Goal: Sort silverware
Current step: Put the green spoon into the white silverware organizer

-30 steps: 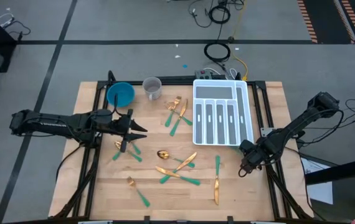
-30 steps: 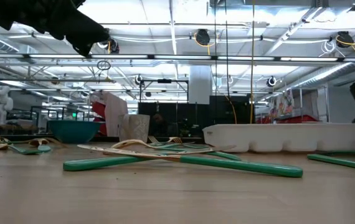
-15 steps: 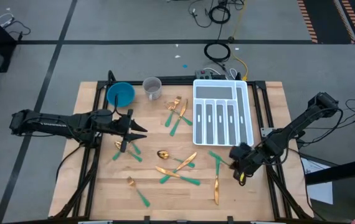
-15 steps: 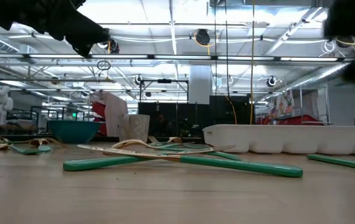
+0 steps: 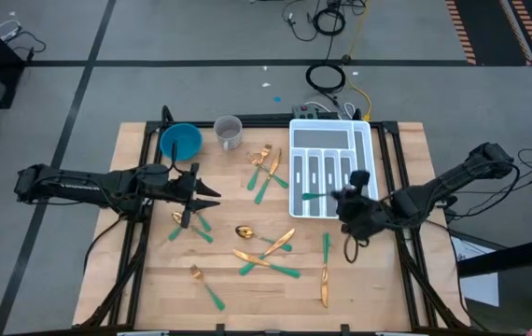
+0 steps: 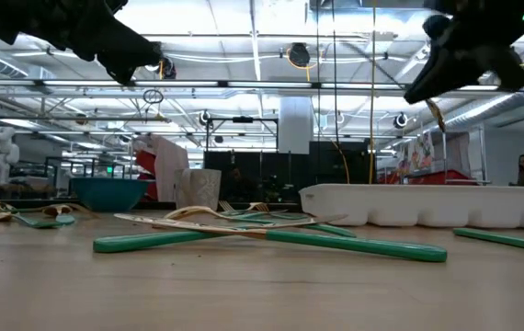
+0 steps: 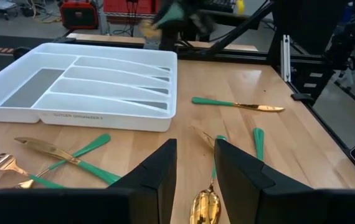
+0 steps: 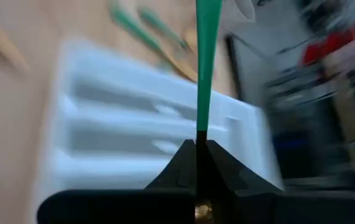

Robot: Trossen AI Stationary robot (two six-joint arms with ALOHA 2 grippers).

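The silverware, gold heads on green handles, lies scattered on the wooden table (image 5: 154, 280), with a crossed heap (image 5: 266, 250) in the middle and a knife (image 5: 324, 273) near the front. My right gripper (image 5: 339, 198) hangs above the near end of the white tray (image 5: 331, 140), shut on one green-handled piece (image 5: 315, 196). My left gripper (image 5: 212, 193) hovers at the table's left, open with nothing between its fingers; a gold spoon (image 7: 205, 206) lies below it. My right gripper pinches the piece between its two fingers where the green handle (image 8: 202, 121) meets the gold head (image 8: 197, 211). The handle runs on past the fingertips toward the table's left, along the fingers. The piece is lifted clear, above the tray; its gold end (image 6: 438, 115) hangs behind the fingers.
A blue bowl (image 5: 181, 141) and a grey cup (image 5: 229, 132) stand at the far left. More silverware (image 5: 266, 168) lies left of the tray. The tray's long compartments (image 7: 103, 81) run from the near side to the far side.
My right gripper has risen from the table's right edge and swung left and toward the far edge, over the tray's near end. It has rolled about its own line, carrying the green-handled piece, whose handle now points left.
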